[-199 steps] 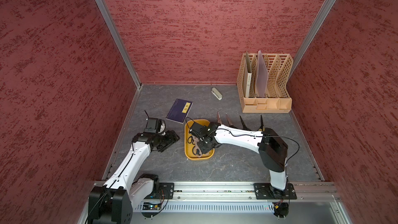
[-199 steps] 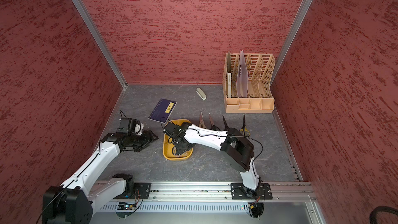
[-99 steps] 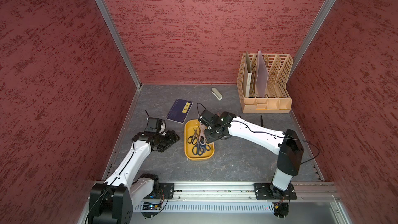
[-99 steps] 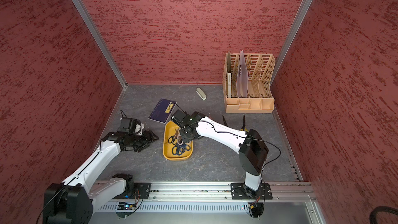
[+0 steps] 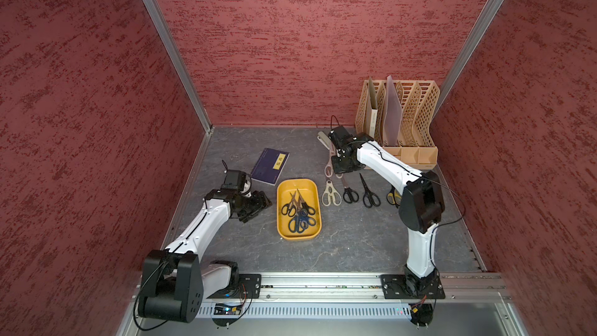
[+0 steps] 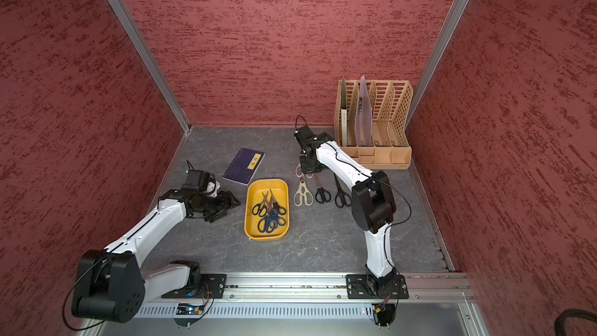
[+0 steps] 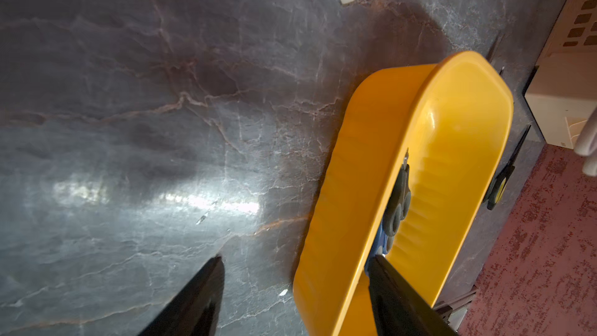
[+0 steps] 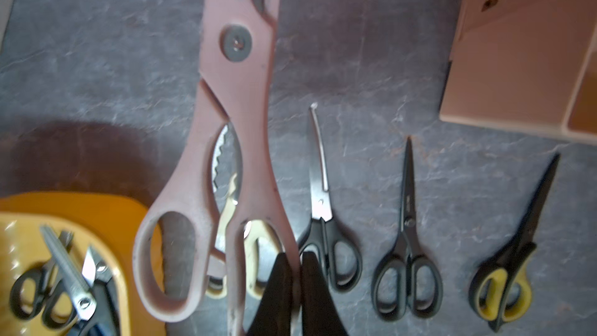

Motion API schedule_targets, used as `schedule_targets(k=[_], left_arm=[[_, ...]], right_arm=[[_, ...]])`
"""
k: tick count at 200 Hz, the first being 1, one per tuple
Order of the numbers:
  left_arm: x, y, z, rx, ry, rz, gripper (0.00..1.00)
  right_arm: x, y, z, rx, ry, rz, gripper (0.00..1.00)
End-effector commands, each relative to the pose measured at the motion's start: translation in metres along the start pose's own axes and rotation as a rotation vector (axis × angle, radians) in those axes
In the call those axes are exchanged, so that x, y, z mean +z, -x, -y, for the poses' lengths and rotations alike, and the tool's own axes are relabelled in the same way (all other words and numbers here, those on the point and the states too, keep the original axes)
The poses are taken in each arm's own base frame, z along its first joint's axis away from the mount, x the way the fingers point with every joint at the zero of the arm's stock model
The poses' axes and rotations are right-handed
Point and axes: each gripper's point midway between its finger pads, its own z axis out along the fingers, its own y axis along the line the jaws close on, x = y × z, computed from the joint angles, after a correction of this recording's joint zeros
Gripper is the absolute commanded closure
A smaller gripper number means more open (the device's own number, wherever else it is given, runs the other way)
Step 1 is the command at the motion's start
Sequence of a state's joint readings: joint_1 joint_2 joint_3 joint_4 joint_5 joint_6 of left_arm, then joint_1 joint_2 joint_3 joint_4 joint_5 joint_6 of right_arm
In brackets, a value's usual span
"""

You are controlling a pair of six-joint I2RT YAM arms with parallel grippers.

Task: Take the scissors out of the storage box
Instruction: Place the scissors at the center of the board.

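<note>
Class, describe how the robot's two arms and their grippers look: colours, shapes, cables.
Both the left arm and right arm have smooth white shell links joined by bulky black rounded joint housings, with thin black cables looping along them. The left gripper and right gripper are black, ending in paired tapered wedge-shaped fingers.

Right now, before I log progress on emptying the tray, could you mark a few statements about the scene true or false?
The storage box is empty. False: several scissors lie in it.
The right pincer is shut on the pinkish shears. True.
The left pincer grips the box. False: it is open beside it, holding nothing.
The cream-handled scissors lie on the table outside the box. True.
</note>
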State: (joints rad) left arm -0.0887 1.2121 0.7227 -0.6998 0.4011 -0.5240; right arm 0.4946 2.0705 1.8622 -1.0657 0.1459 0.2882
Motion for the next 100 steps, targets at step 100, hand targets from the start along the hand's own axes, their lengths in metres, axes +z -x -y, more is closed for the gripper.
schedule_targets(k=[100], left_arm=[[-0.020, 0.007, 0.003, 0.004, 0.024, 0.050, 0.26]], right_arm=[[0.082, 0.076, 0.075, -0.017, -0.088, -0.006, 1.00]])
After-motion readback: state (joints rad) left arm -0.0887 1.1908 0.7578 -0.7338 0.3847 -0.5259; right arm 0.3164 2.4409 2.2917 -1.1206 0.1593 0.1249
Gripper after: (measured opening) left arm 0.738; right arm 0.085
